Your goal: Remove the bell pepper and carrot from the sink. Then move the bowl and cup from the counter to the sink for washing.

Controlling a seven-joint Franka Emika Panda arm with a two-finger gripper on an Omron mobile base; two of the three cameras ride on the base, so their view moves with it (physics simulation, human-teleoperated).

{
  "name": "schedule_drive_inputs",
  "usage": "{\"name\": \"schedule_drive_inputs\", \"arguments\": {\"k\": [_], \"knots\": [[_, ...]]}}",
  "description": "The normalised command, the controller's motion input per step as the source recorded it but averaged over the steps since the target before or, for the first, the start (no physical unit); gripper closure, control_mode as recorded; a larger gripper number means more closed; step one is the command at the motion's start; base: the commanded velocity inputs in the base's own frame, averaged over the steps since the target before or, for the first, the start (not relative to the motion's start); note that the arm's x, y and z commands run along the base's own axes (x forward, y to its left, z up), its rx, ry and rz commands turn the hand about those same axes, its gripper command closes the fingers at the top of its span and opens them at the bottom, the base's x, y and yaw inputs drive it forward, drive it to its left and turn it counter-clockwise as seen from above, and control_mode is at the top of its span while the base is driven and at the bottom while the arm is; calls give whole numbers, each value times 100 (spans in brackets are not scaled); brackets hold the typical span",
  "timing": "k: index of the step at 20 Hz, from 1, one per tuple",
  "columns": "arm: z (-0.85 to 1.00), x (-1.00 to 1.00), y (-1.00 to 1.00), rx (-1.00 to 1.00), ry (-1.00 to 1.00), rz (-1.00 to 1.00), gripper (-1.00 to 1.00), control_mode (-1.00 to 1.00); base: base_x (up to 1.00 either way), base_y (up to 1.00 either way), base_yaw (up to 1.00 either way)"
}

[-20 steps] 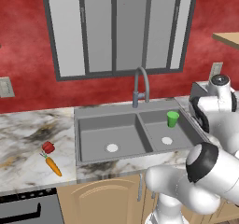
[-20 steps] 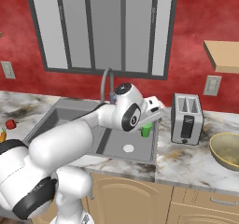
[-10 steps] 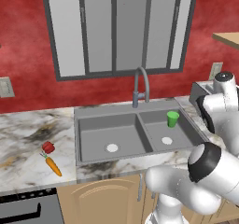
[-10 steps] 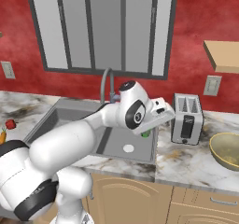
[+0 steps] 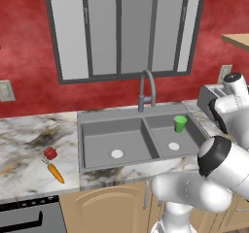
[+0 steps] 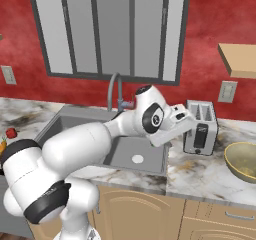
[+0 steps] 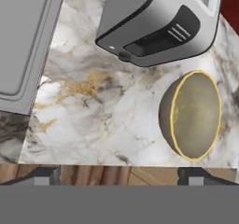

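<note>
Hand view: the bowl (image 7: 193, 116) sits on the counter (image 7: 93, 111), just past the toaster (image 7: 158, 22), w/ its open side facing the camera. It is round, wide and shallow, dull olive w/ a thin yellow rim. Nothing is inside it.

The gripper (image 7: 119, 174) is wide open and empty. Its two dark fingertips (image 7: 44, 175) poke up at the bottom of the hand view, well short of the bowl.

How it will handle (my guess): hard and stiff, prob. not heavy, but smooth and slippery. It is way too wide to grab across. Best spot is the rim, one finger inside, one outside, on the side nearest the hand. Pinch it firm or it may tip or slide out. It could chip if dropped into the sink.

Right base view shows the bowl (image 6: 242, 160) at the far right of the counter, w/ the toaster (image 6: 200, 126) between it and the sink (image 6: 65, 119).

Left base view: the cup (image 5: 180, 124) is in the right basin of the sink (image 5: 112, 130). The bell pepper (image 5: 49, 153) and carrot (image 5: 56, 172) lie on the counter (image 5: 29, 140) to its left.
</note>
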Motion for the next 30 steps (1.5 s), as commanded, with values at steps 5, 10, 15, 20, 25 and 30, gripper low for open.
{"name": "schedule_drive_inputs", "arguments": {"k": [5,10,15,20,25,30], "knots": [[0,-2,-31,-8,7,0,-100,-100,0,0,0],[0,-8,-26,-2,7,-3,-100,-100,0,0,0],[-1,-17,-17,0,12,-1,-100,-100,0,0,0],[-2,-11,-13,0,11,0,-100,-100,0,0,0],[-9,-6,-15,-1,7,0,-100,-100,0,0,0],[-12,-4,-15,0,2,0,-100,-100,0,0,0]]}}
